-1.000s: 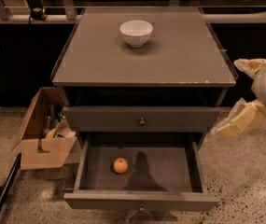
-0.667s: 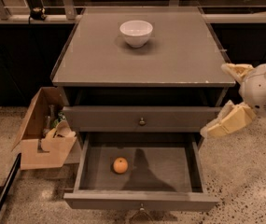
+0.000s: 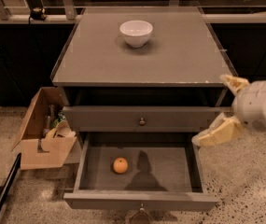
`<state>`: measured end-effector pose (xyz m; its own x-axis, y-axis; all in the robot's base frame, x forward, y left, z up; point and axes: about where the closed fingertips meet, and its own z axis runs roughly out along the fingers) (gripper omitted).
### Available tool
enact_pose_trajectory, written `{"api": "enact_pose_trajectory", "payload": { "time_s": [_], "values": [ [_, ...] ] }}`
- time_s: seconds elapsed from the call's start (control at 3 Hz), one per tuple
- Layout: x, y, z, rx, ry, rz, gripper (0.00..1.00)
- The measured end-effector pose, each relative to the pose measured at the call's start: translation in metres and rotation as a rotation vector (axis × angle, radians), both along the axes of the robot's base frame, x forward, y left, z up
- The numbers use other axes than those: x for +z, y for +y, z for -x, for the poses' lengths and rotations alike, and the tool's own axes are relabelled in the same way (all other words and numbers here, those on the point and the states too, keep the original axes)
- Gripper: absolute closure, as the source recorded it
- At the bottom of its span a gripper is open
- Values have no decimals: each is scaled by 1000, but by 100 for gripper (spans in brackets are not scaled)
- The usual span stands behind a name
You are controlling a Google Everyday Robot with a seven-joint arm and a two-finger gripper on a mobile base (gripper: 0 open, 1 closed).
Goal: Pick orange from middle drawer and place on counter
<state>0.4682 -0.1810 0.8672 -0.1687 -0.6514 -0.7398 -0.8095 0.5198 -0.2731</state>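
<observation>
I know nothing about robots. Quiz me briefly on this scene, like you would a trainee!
1. True or false: the orange lies inside the open middle drawer.
2. What stands on the counter? A) a white bowl B) a mug C) a plate
3. Fill in: the robot's hand, fingers open, hovers empty at the picture's ___ edge, beside the drawers.
Key: 1 true; 2 A; 3 right.

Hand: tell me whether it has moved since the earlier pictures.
Yes. The hand, open, has shifted left and slightly down, closing on the right side of the open middle drawer.
</observation>
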Motion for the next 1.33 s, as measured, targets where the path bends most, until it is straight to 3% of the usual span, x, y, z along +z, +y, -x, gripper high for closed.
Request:
{"api": "enact_pose_trajectory", "payload": {
  "time_s": [0.33,0.67,1.0,1.33],
  "values": [
    [-29,5,-8,-65,-58,-45,0],
    [-74,11,-32,-79,-70,-125,0],
    [-113,17,-46,-50,-23,-205,0],
    [-115,23,-41,-37,-26,-192,0]
  ]
}}
